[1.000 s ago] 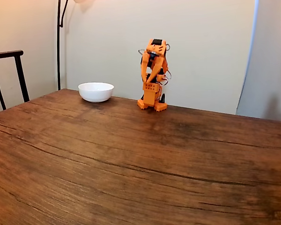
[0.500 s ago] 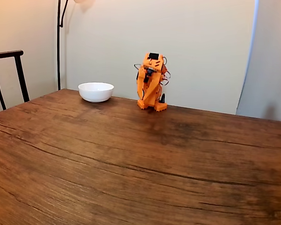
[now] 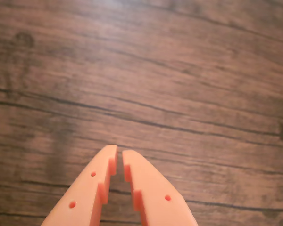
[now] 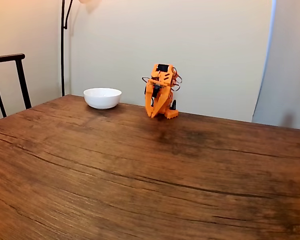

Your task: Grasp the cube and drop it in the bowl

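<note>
Mostly I saw the big wooden table (image 4: 140, 170), brown with dark lines, going from near me to the far wall. Far off on the left stood a dark chair (image 4: 10, 80). At the far edge of the table my orange arm (image 4: 160, 97) was folded down low, with its tip pointing at the wood. To its left, a little way off, sat the white bowl (image 4: 102, 97). I could not see inside it from the fixed view, because the rim hid the bottom.

In the wrist view the gripper (image 3: 119, 162) was nearly closed. Only a thin gap was left between the two orange fingers (image 3: 92, 188), and nothing was held in it. Just bare wood lay past the tips.

I could not find the cube. It may have been in the bowl, but I could not tell.

What worried me was this. If I moved down from there, the tips could bump the hard table, since they looked close to it. And if the cube was somewhere else, I could reach the wrong way and miss it.
</note>
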Robot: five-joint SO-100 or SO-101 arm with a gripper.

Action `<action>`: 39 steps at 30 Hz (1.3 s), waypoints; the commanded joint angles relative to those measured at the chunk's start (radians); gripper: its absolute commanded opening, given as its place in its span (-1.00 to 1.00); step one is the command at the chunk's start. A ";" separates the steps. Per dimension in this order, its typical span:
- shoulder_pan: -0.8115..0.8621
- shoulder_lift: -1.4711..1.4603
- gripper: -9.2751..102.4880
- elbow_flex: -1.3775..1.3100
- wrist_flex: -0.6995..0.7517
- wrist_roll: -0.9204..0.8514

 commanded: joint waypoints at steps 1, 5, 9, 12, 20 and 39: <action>-0.005 0.006 -0.84 -0.005 0.034 -0.003; 0.000 0.006 -0.84 -0.005 0.084 -0.003; 0.000 0.006 -0.84 -0.005 0.147 -0.003; 0.006 0.006 -0.84 -0.005 0.212 -0.003; 0.000 0.006 -0.84 -0.005 0.393 -0.003; 0.008 0.006 -0.83 -0.005 0.439 0.005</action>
